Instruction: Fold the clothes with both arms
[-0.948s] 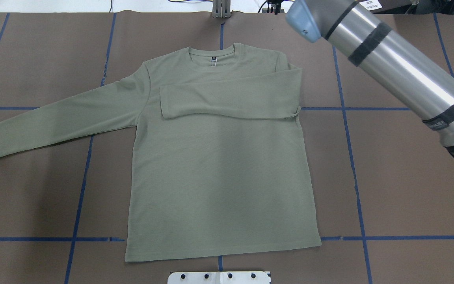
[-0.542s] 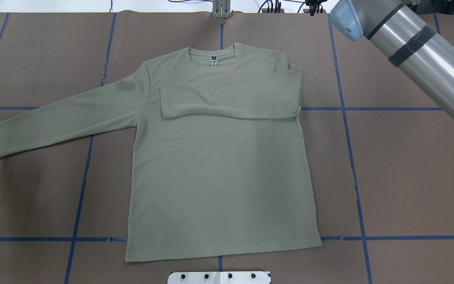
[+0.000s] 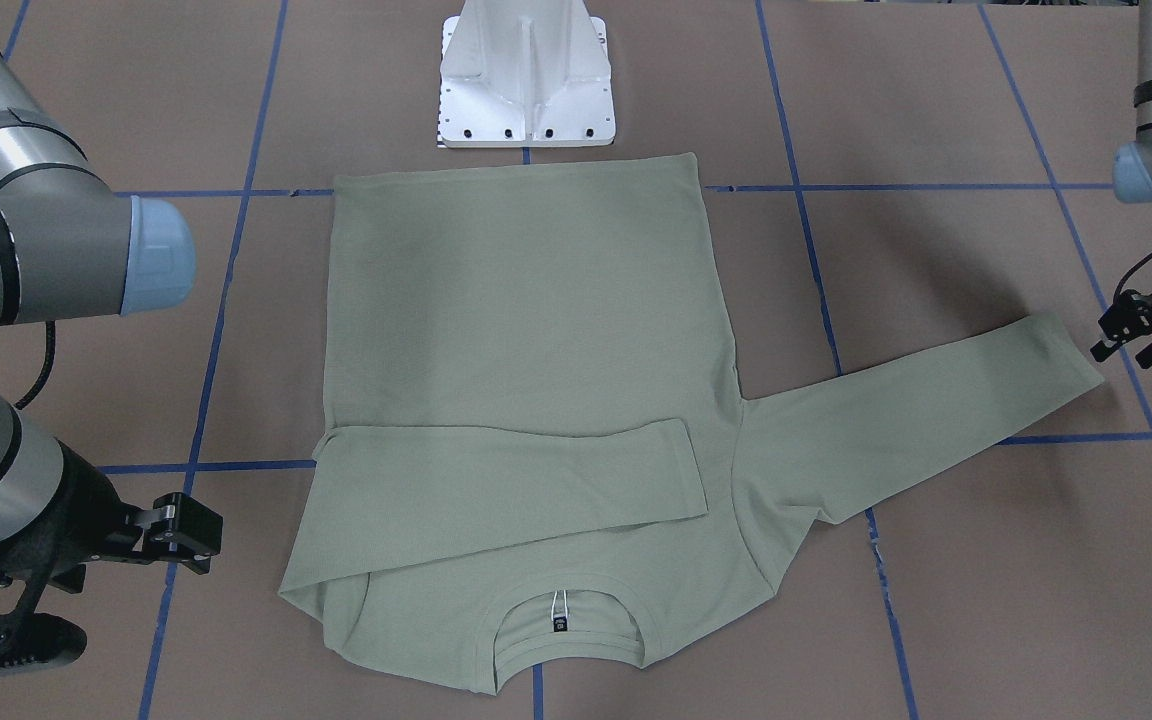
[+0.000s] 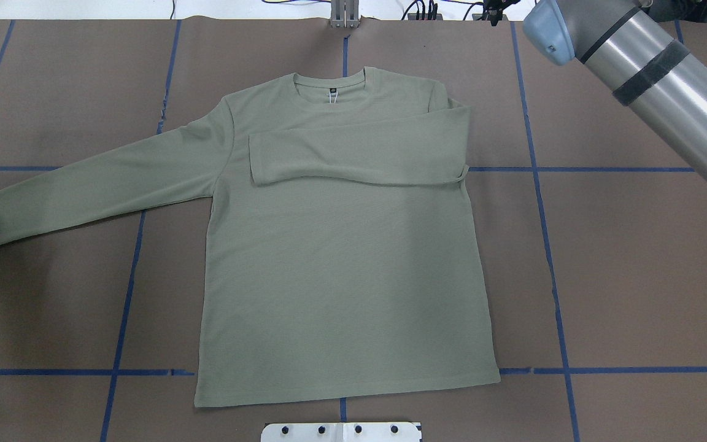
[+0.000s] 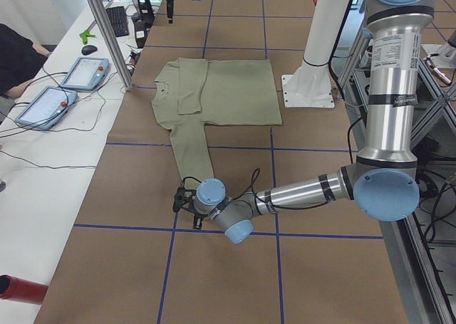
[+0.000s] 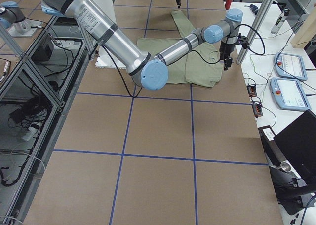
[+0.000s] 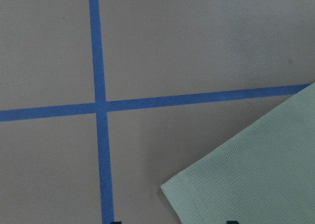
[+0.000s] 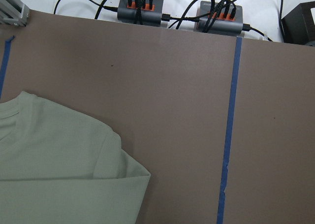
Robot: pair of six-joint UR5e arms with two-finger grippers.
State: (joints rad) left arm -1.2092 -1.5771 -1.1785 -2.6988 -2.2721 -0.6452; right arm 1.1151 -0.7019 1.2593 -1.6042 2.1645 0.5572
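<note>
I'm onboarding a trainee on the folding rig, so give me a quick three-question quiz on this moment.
1. True or false: both sleeves lie folded across the shirt.
2. Which gripper is beside the outstretched cuff?
3. The neck label is: A black, B red, C yellow.
Key: 1 false, there is just one folded sleeve; 2 the left gripper; 3 A.
</note>
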